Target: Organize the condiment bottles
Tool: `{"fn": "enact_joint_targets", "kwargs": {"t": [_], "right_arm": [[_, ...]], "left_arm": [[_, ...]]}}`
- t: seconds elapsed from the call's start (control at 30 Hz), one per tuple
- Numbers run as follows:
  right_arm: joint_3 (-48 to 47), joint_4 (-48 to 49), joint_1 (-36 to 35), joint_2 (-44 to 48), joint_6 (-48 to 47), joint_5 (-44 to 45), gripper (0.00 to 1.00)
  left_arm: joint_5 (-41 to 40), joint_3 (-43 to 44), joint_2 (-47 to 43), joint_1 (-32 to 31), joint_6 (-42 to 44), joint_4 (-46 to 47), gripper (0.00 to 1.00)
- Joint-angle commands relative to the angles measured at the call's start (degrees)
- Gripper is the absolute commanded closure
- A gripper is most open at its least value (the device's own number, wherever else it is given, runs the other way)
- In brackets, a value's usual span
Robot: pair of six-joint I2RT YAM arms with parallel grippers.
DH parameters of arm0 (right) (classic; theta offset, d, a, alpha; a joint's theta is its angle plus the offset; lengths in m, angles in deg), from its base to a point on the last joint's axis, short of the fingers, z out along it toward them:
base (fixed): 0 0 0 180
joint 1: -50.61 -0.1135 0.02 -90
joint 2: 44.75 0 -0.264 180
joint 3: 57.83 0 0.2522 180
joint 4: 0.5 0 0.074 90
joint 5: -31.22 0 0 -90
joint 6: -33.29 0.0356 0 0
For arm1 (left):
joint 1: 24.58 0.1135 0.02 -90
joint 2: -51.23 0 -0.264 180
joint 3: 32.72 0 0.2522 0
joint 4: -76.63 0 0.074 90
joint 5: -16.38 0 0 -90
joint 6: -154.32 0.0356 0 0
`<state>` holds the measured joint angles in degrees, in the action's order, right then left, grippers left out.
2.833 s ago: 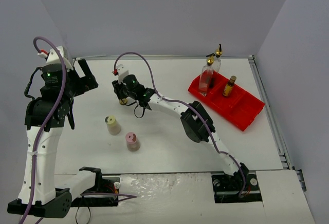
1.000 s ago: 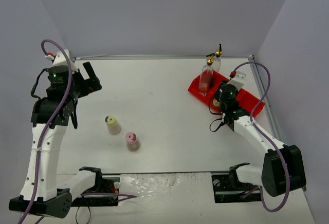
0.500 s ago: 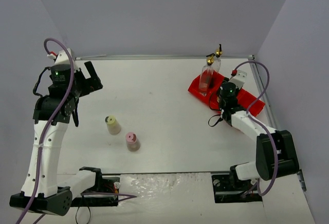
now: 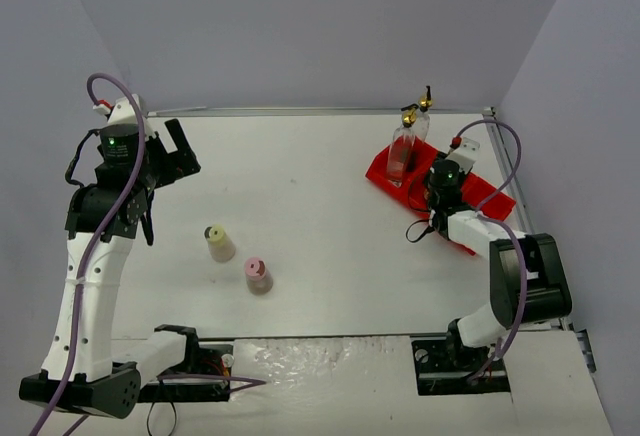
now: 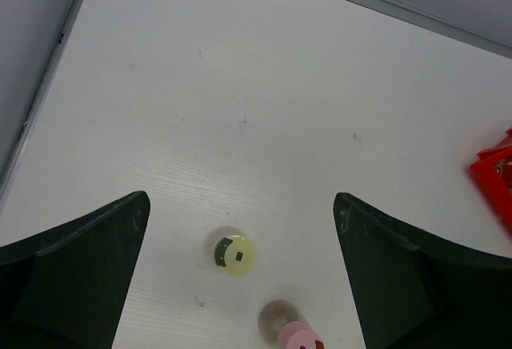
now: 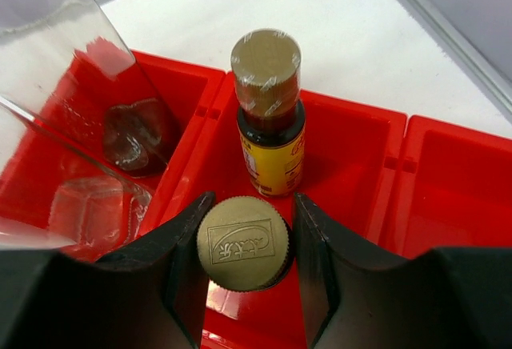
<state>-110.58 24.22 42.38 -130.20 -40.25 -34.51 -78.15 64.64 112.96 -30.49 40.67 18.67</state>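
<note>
In the mid compartment of the red tray (image 6: 448,173), the right gripper (image 6: 250,229) is clamping an amber bottle (image 6: 242,242) by its twin (image 6: 270,137), while the left gripper (image 5: 240,201) is hanging open over the cream bottle (image 5: 234,254) & pink bottle (image 5: 298,337) on the table (image 5: 240,85).

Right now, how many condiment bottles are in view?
6. Two tall glass bottles in the red tray's end compartment; two amber bottles in the adjacent compartment, one gripped by the right claw; cream bottle, pink bottle on the table.
</note>
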Motion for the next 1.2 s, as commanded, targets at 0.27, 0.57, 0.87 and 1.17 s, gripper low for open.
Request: {"fn": "enact_joint_targets", "kwargs": {"t": [0.27,0.57,0.87,1.17], "right_arm": [[-4.0,7.6,0.4,-1.9,0.9,-0.6,1.00],[-5.8,3.0,0.2,-0.4,0.6,1.7,0.42],[-7.7,-3.3,-0.4,2.1,1.8,4.3,0.27],[-9.6,-15.9,-3.1,11.5,3.4,6.6,0.23]], "left_arm": [[-0.2,2.0,-0.1,0.4,0.7,2.9,0.03],[0.0,2.3,-0.2,0.5,0.6,2.8,0.03],[0.1,2.0,-0.5,0.5,0.6,2.8,0.03],[0.1,1.2,-0.8,0.5,0.5,2.8,0.03]]}}
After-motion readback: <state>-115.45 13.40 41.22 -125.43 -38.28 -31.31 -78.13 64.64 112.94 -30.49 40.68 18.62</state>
